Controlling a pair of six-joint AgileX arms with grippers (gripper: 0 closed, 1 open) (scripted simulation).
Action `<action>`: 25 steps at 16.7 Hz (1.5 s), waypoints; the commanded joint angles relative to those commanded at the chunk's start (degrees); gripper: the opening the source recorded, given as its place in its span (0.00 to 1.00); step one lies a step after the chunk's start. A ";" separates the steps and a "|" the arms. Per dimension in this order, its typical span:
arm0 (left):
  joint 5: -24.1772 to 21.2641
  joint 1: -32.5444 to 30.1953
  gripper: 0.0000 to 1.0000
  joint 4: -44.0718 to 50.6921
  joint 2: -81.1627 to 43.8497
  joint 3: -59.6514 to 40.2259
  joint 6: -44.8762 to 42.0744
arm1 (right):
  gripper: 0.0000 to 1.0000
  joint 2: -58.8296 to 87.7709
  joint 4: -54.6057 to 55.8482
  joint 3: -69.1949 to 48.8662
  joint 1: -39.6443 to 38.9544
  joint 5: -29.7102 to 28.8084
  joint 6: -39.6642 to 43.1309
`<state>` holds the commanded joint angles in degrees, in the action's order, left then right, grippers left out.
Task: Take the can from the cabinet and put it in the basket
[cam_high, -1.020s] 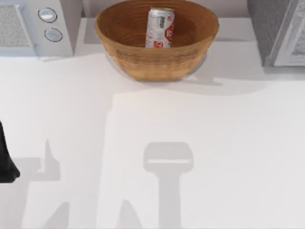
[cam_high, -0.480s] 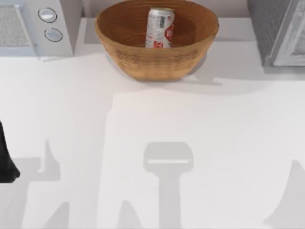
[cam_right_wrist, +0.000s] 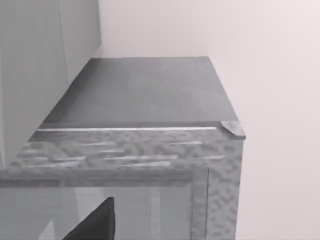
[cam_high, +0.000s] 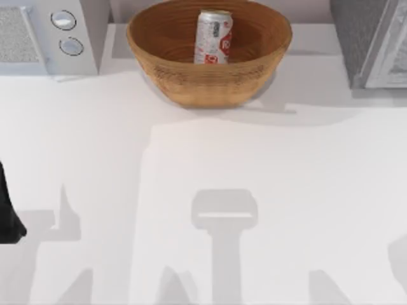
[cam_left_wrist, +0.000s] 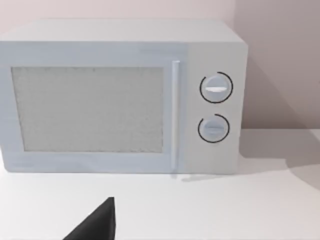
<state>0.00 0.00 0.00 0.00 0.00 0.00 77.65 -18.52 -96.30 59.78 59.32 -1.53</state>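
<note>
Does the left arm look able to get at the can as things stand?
Probably yes: the can stands upright in the open-topped basket, nothing over it. The left arm sits far off at the table's left edge.

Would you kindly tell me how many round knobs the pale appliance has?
2: the upper round knob and the lower round knob, stacked on the pale boxy appliance, right of its door.

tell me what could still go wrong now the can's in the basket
The can stands upright in the basket, leaning on nothing, so a bump could tip it. The right gripper sits close to the cabinet and might clip it when moving. The left arm is parked at the table's left edge.
</note>
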 joint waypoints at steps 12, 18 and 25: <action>0.00 0.00 1.00 0.00 0.00 0.00 0.00 | 1.00 -0.60 -3.67 -4.32 -5.63 -6.01 0.03; 0.00 0.00 1.00 0.00 0.00 0.00 0.00 | 1.00 -0.18 -4.97 -5.47 -29.45 -29.70 0.15; 0.00 0.00 1.00 0.00 0.00 0.00 0.00 | 1.00 -1.60 -6.25 -4.38 -65.68 -65.84 0.28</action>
<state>0.00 0.00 0.00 0.00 0.00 0.00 76.05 -24.77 -100.68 -5.90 -6.53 -1.25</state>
